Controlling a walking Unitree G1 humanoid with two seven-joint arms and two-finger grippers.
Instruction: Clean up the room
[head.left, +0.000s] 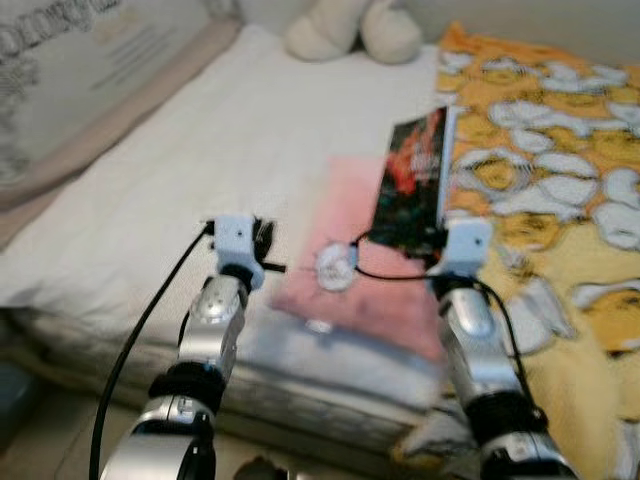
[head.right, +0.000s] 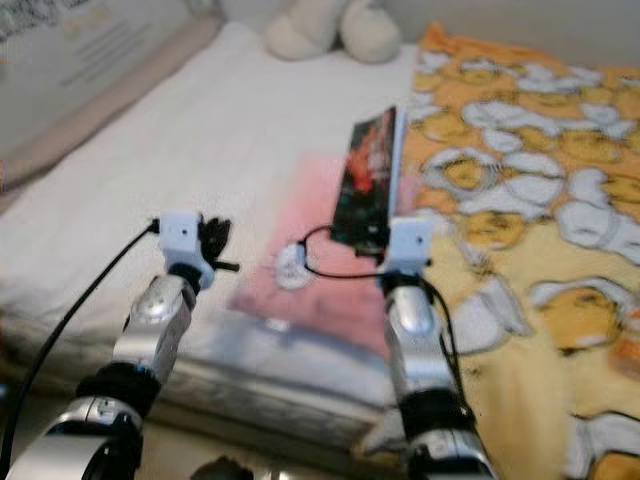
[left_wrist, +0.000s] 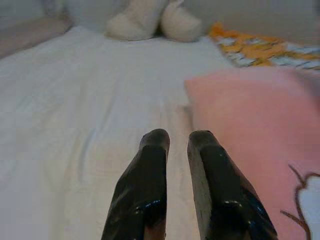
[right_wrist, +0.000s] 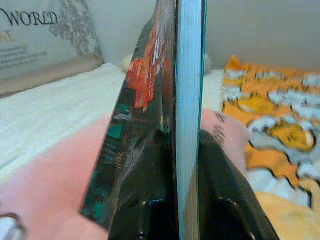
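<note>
Above the white-sheeted bed (head.left: 200, 170), the right gripper (right_wrist: 175, 185) held a thin dark paperback book with a red and teal cover (head.left: 412, 180) upright, edge-on to its wrist camera, the jaws closed against the book's two faces. The book stood over a flat pink pillow with a small white cartoon print (head.left: 350, 270), near where that pillow met a yellow-orange blanket patterned with white shapes (head.left: 560, 150). The left gripper (left_wrist: 177, 142) hovered low over the bare sheet just beside the pink pillow, its jaws nearly together with only a narrow gap and nothing between them. A cream plush toy (head.left: 355, 30) lay at the far end of the bed.
</note>
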